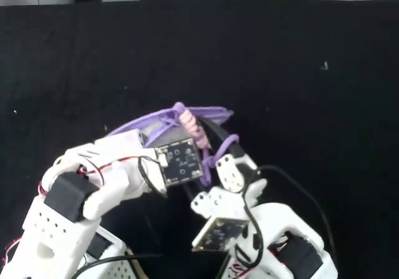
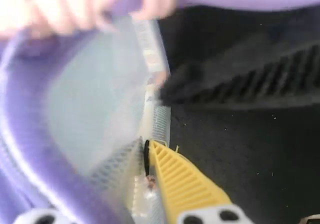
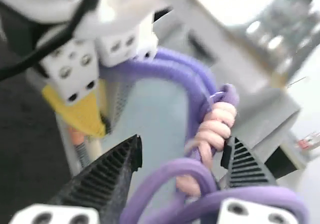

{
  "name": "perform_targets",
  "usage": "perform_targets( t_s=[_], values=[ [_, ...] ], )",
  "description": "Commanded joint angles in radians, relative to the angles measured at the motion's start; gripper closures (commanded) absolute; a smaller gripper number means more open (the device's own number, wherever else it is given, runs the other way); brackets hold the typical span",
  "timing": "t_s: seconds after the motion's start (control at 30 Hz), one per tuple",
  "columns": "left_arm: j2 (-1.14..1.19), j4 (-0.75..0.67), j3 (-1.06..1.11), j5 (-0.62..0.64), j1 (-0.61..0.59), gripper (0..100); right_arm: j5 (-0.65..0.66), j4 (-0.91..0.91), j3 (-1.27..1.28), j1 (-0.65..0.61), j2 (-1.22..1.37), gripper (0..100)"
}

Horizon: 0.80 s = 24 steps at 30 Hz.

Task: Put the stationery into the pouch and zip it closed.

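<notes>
The purple pouch [image 1: 163, 122] with pale mesh walls [image 2: 95, 109] is held up off the black table [image 1: 299, 73]. My left gripper [image 2: 142, 154] is shut on its mesh edge, its yellow finger [image 2: 182, 184] pressed against the wall. A pale pen-like item [image 2: 150, 54] lies along the pouch's edge. A pink coiled cord [image 1: 191, 127] hangs from the pouch's top. My right gripper [image 3: 180, 151] is open, its black fingers [image 3: 107, 176] standing either side of the pink cord [image 3: 212, 131] and a purple loop [image 3: 170, 176].
Both arms crowd together at the near middle of the table, the left gripper's yellow finger [image 3: 85, 114] close beside the right gripper. The black table stretches open to the far side and to both sides [image 1: 75, 61].
</notes>
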Motion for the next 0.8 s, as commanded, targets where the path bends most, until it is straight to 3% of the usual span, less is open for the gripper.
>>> perform_targets(
  t_s=[0.0, 0.3, 0.47, 0.57, 0.7, 0.77],
  values=[
    [-0.009, -0.012, -0.002, -0.002, 0.038, 97, 0.054, -0.08, -0.004, 0.015, -0.13, 73.4],
    [-0.009, -0.017, -0.002, -0.006, 0.031, 97, 0.081, -0.075, -0.025, 0.015, -0.13, 73.4],
    [-0.009, -0.015, -0.002, -0.008, 0.03, 97, 0.167, 0.1, -0.035, -0.06, -0.13, 73.7],
    [-0.009, -0.018, 0.001, -0.008, 0.03, 97, 0.184, 0.192, -0.054, -0.12, -0.13, 80.7],
    [-0.009, -0.058, 0.031, -0.006, 0.03, 97, 0.189, 0.204, -0.071, -0.152, -0.13, 97.2],
    [-0.009, -0.084, 0.045, -0.005, 0.024, 97, 0.184, 0.19, -0.074, -0.152, -0.13, 98.5]
  ],
)
